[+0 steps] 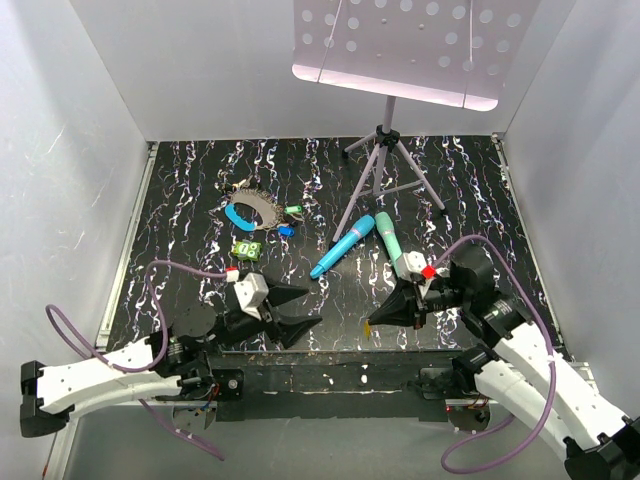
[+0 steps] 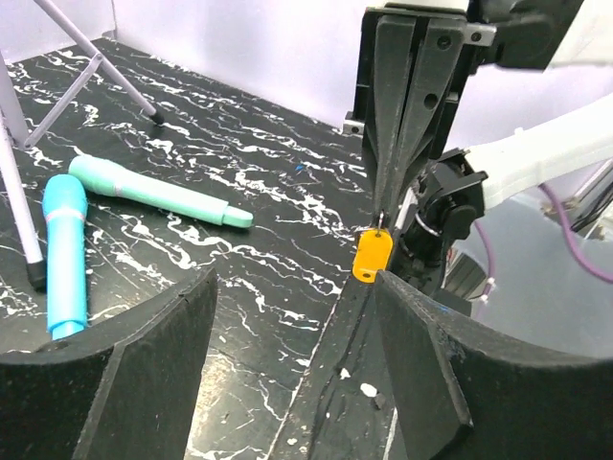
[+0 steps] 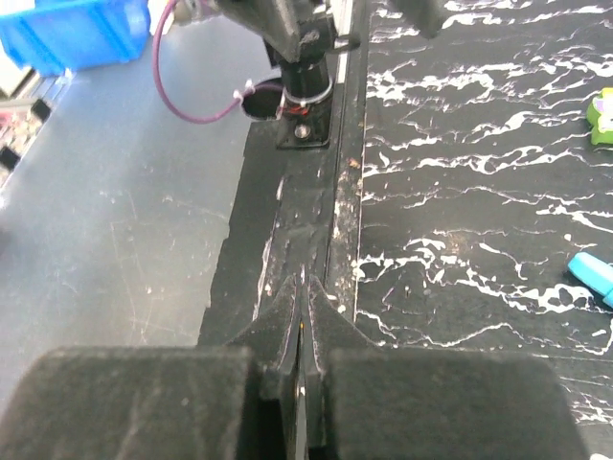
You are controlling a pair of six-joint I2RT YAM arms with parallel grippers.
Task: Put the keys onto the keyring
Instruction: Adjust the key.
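The keyring [image 1: 250, 210], a grey chain-like oval with a blue curved section, lies on the mat at the back left. A green-headed key [image 1: 293, 209] and a blue-headed key [image 1: 286, 230] lie just to its right. My right gripper [image 1: 376, 320] is shut on a yellow-headed key [image 2: 372, 257], which hangs from its fingertips over the mat's front edge. In the right wrist view its jaws [image 3: 304, 297] are pressed together with only a sliver of the key showing. My left gripper [image 1: 300, 308] is open and empty [image 2: 297, 283]. It faces the yellow key from the left, close to it.
A blue stick [image 1: 343, 245] and a teal stick [image 1: 390, 243] lie mid-mat. A green tag [image 1: 246, 249] lies below the keyring. A music stand's tripod [image 1: 385, 160] stands at the back. A blue bin [image 3: 72, 34] sits off the table.
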